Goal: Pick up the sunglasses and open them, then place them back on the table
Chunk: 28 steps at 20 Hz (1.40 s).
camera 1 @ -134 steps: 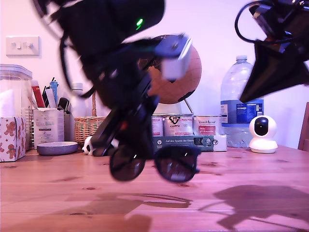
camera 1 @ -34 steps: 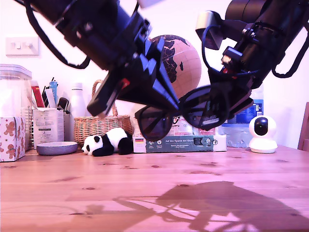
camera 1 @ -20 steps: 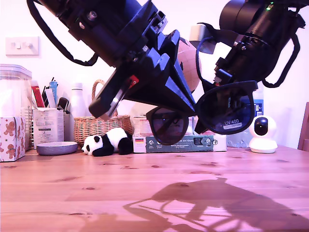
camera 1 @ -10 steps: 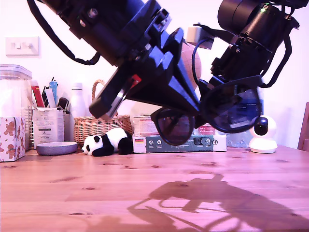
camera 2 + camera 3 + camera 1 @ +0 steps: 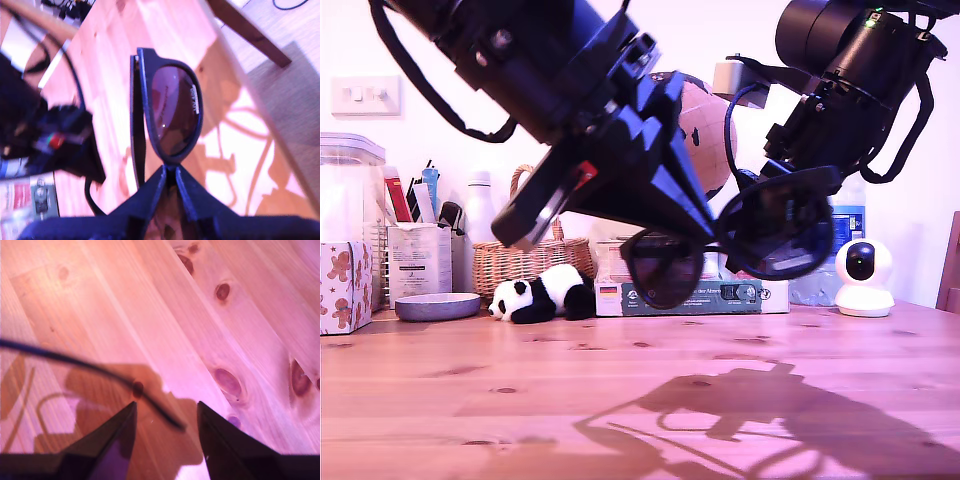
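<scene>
The black sunglasses point(image 5: 775, 235) hang well above the wooden table point(image 5: 520, 400), tilted, their dark lenses towards the exterior view. My first gripper point(image 5: 705, 230) reaches down from the exterior view's left and is shut on the frame beside the bridge. In the first wrist view its jaws point(image 5: 170, 170) pinch the rim, with the sunglasses' stickered lens point(image 5: 172, 110) just beyond. My second gripper point(image 5: 798, 170) comes in from the exterior view's upper right, above the lens on that side. It is open point(image 5: 166, 410), and a thin black temple arm point(image 5: 100, 365) crosses between its fingers over the table point(image 5: 200, 315).
Along the back of the table stand a toy panda point(image 5: 540, 297), a wicker basket point(image 5: 515, 262), a globe point(image 5: 705, 130), a flat box point(image 5: 720, 293), a water bottle point(image 5: 840, 230), a white camera point(image 5: 863, 275) and a bowl point(image 5: 438, 305). A table edge and a chair leg point(image 5: 250, 32) show beyond the glasses.
The glasses have risen from near the tabletop, and the second arm has come in to them. In the last second the stickered lens has shifted slightly left in the exterior view, still facing the camera.
</scene>
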Motion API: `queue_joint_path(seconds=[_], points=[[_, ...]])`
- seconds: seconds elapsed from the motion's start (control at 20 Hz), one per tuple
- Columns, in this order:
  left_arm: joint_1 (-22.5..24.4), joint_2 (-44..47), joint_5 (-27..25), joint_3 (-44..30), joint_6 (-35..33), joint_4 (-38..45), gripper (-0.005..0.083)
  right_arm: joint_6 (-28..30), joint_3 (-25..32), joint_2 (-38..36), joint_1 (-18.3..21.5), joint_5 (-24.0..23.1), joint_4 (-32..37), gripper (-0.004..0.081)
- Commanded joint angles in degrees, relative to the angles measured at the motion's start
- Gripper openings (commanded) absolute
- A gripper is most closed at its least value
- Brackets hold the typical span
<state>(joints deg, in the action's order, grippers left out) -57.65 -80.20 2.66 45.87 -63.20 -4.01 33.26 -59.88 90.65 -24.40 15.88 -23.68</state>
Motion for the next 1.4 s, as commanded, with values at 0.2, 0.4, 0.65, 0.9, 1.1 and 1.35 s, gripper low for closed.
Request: queue_joint_path(seconds=[0.2, 0.4, 0.65, 0.9, 1.1, 1.35], points=[[1.8, 0.3, 1.0, -0.3, 0.2, 0.3, -0.002, -0.2, -0.1, 0.7, 0.2, -0.4, -1.1, 0.0358], [2.9, 0.0, 1.0, -0.3, 0.2, 0.1, -0.0021, -0.2, -0.4, 0.7, 0.2, -3.3, -3.4, 0.0358], [3.9, -1.7, 0.9, -0.3, -0.9, -0.9, -0.0021, -4.0, -3.9, 0.7, 0.2, -4.7, -11.1, 0.0357], [4.0, -3.7, 0.9, -0.3, -10.2, -0.7, -0.0021, -16.3, -11.2, 0.7, 0.1, -3.7, -22.6, 0.035], [4.1, -5.9, 0.9, -0.3, -12.6, 0.1, -0.0021, -22.4, -15.6, 0.7, 0.0, 3.7, -33.3, 0.035], [4.3, -7.2, 0.5, -0.3, -16.9, 4.8, -0.0021, -24.5, -15.6, 1.0, -1.2, 8.0, -36.2, 0.035]])
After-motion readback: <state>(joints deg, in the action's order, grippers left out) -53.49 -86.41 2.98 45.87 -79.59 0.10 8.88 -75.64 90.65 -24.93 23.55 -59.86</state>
